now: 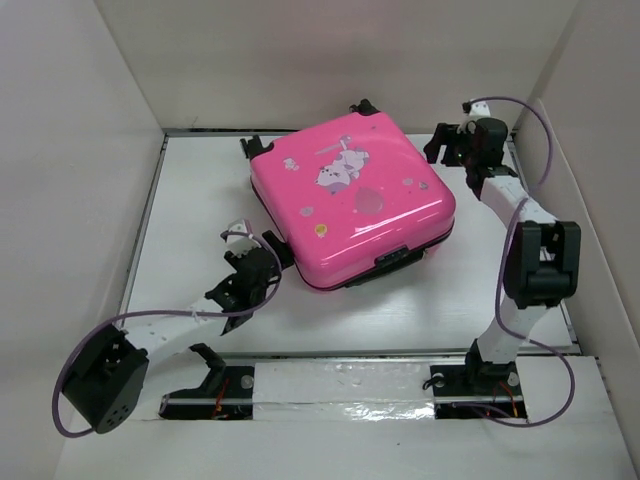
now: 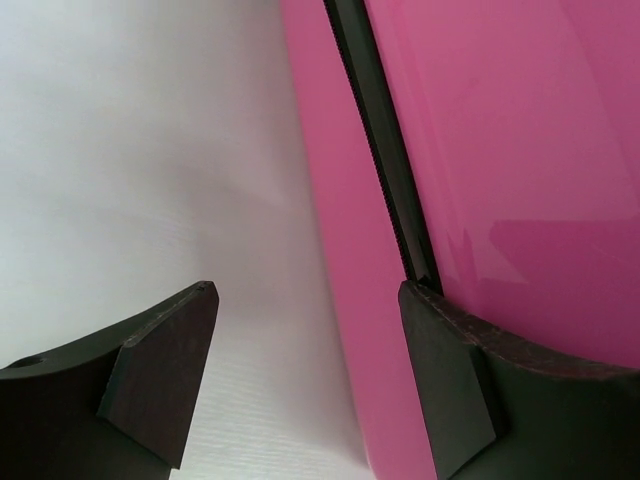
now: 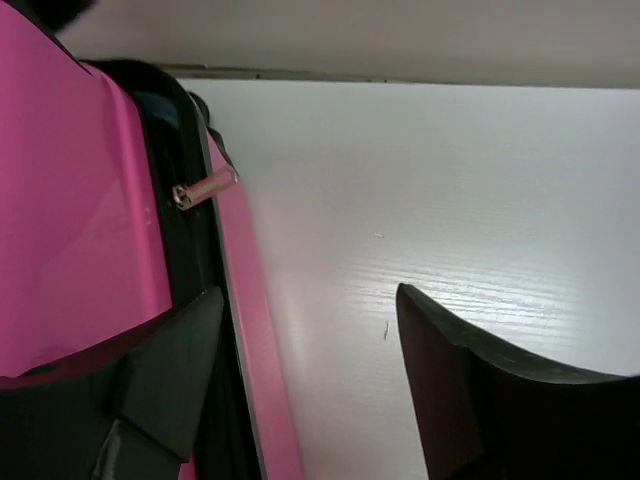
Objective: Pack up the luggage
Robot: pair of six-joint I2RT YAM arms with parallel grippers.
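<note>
The pink luggage (image 1: 350,200) lay flat and closed in the upper middle of the top view, sticker side up on the white worktop (image 1: 180,210). The left pincer (image 1: 250,272) sat at its lower-left edge, fingers spread wide and holding nothing. In its wrist view one finger lay against the shell just below the dark zipper track (image 2: 385,150). The right pincer (image 1: 452,140) stood at the case's upper-right corner, likewise spread and empty. In its wrist view, the small metal zipper pull (image 3: 205,187) showed just above the finger at the lower left of that frame. The step in hand looked like zipping the case shut. To do it well, the right pincer would have to square up on the pull, clamp it firmly and draw along the seam. Meanwhile the left would brace the shell against sliding or spinning.
</note>
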